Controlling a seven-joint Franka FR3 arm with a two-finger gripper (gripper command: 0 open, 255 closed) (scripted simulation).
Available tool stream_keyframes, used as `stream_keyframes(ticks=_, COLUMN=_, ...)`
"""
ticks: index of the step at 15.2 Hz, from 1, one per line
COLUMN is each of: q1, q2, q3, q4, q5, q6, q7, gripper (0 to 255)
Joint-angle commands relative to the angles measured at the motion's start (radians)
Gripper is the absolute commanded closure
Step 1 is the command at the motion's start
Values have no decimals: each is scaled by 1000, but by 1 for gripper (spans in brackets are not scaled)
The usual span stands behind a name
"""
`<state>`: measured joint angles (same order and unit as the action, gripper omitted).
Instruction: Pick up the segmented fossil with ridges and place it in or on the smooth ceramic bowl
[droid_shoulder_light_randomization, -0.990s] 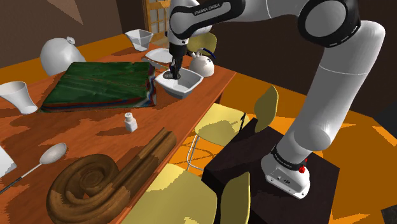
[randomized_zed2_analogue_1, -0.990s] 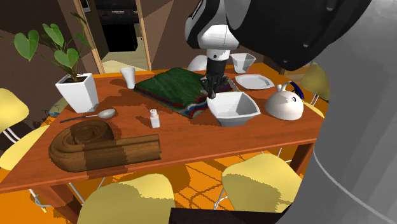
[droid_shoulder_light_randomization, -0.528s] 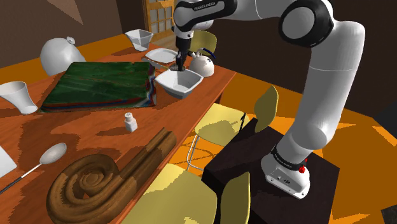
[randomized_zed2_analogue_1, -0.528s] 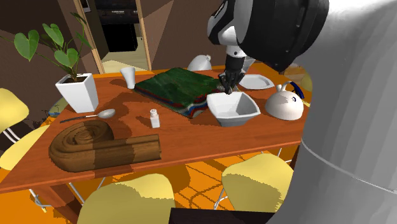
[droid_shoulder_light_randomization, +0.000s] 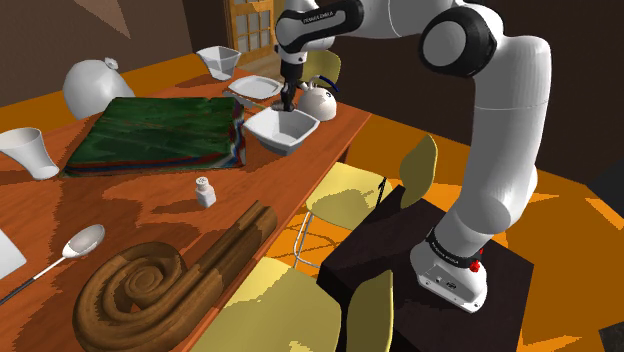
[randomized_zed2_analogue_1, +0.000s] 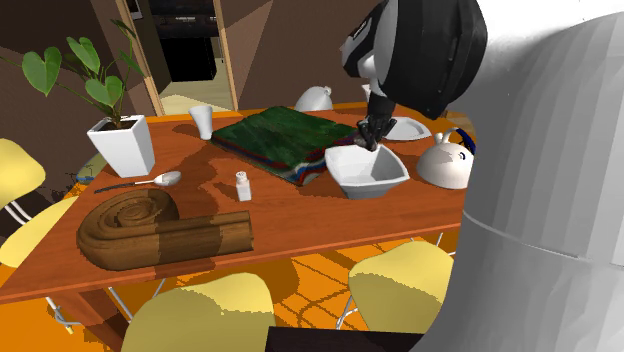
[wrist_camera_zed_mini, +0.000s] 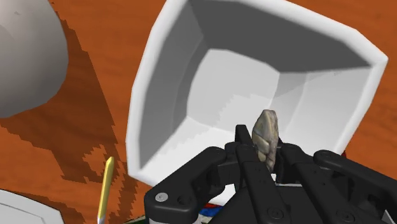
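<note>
Grey-tan ridged, segmented fossil (wrist_camera_zed_mini: 265, 135): clasped between the black jaws, which are closed narrowly on it, its pointed end standing out beyond them. Smooth white square-sided bowl (wrist_camera_zed_mini: 167, 108): directly below the jaws and fossil, on the orange-brown wooden counter (wrist_camera_zed_mini: 89, 133).

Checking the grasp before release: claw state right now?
Claw: closed, holding the ridged fossil over the white bowl.
</note>
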<state>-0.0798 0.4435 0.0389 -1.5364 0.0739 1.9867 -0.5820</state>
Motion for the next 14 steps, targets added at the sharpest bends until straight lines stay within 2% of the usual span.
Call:
stream_keyframes(ticks=1, q1=0, q2=5, q3=0, q4=-16, q5=1, q6=21, q7=-2, gripper=255)
stream_keyframes(ticks=8, q1=0, q2=36, q3=0, q4=-61, q5=2, q6=97, q7=-8, gripper=255)
stream_keyframes(ticks=14, q1=0, q2=36, q3=0, q4=-60, q5=2, q6=97, q7=-8, gripper=255)
